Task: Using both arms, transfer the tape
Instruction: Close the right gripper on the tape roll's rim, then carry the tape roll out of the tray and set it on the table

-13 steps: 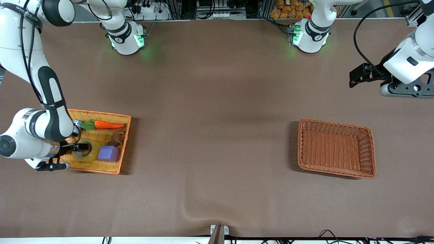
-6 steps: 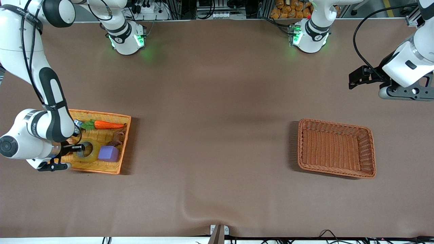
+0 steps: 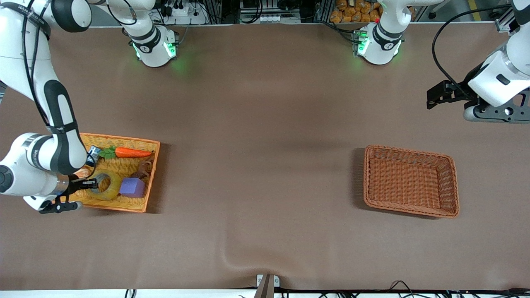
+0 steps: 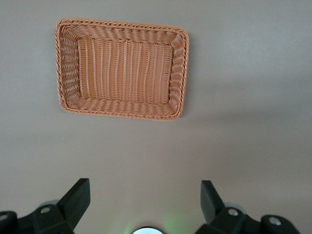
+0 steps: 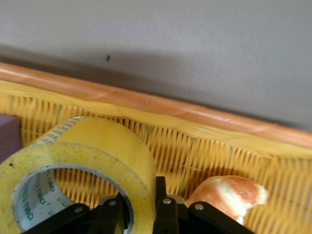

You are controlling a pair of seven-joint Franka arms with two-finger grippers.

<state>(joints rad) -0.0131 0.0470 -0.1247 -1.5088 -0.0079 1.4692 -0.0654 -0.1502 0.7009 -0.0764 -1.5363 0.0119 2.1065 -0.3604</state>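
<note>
Right gripper (image 3: 92, 182) pinched the tape (image 3: 106, 185) wall inside the orange basket (image 3: 145, 194), lower left of frame. Left gripper (image 4: 145, 197) waited upper right, jaws spread, over bare table (image 3: 265, 124).

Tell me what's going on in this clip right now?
The right gripper is down in the orange basket at the right arm's end of the table, shut on the tape, one finger through its core. The purple cube sits beside the tape. The left gripper waits open, in the air near the empty brown basket.
</note>
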